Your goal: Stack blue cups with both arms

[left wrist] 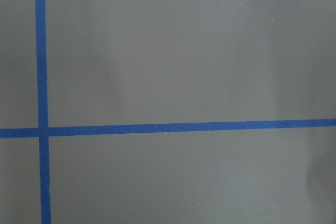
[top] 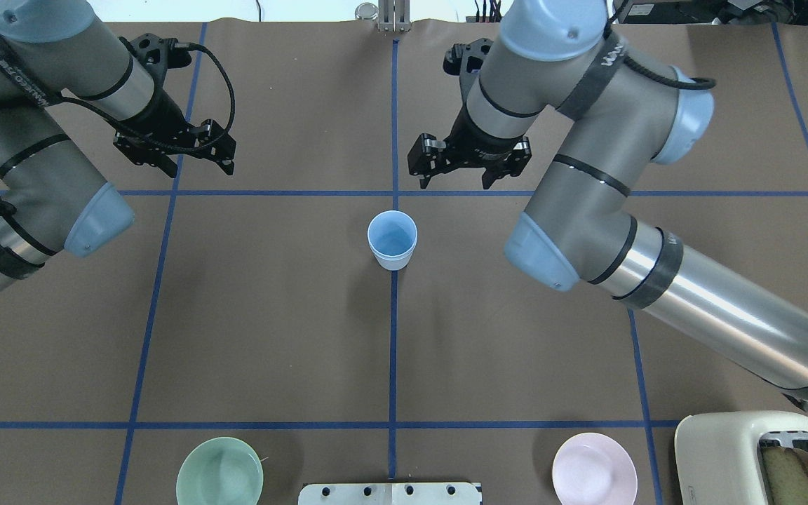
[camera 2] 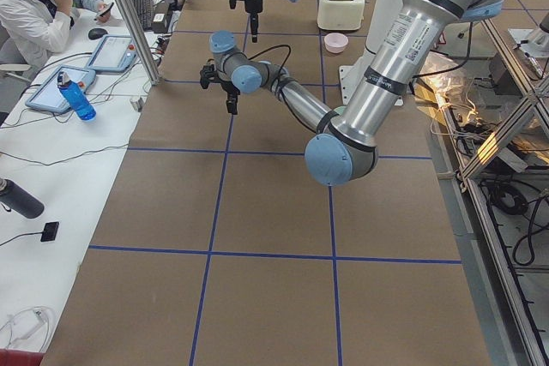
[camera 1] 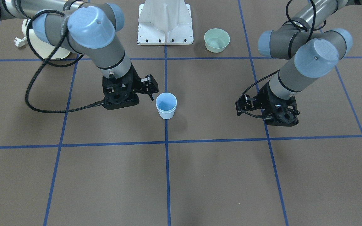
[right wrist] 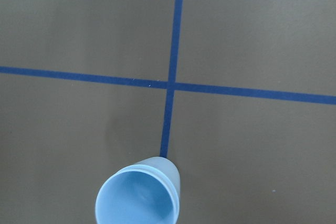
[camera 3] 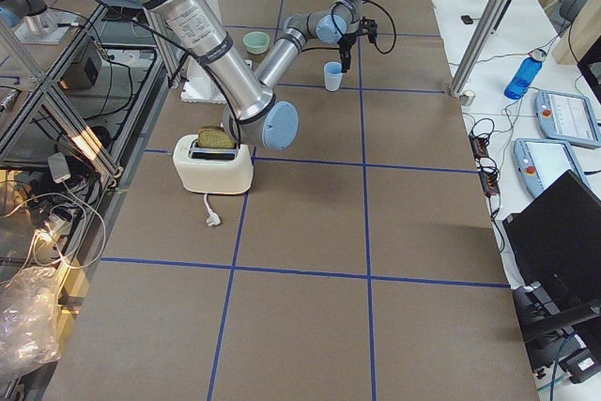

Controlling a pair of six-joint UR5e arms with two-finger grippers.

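Observation:
A light-blue cup (camera 1: 166, 106) stands upright on the centre blue line, also in the overhead view (top: 392, 240), the right side view (camera 3: 332, 75) and the right wrist view (right wrist: 137, 199). A second rim shows just under its lip, as of one cup nested in another. No other blue cup is in view. My right gripper (top: 454, 175) is open and empty, above the table just beyond the cup; it also shows in the front view (camera 1: 151, 89). My left gripper (top: 197, 163) is open and empty, far off to the left, and also shows in the front view (camera 1: 242, 106).
A pale green bowl (top: 219, 471) and a pink bowl (top: 594, 468) sit near the robot's base, either side of the white pedestal (camera 1: 165, 22). A cream toaster (top: 762, 456) with bread stands at the near right. Blue tape lines cross the brown table.

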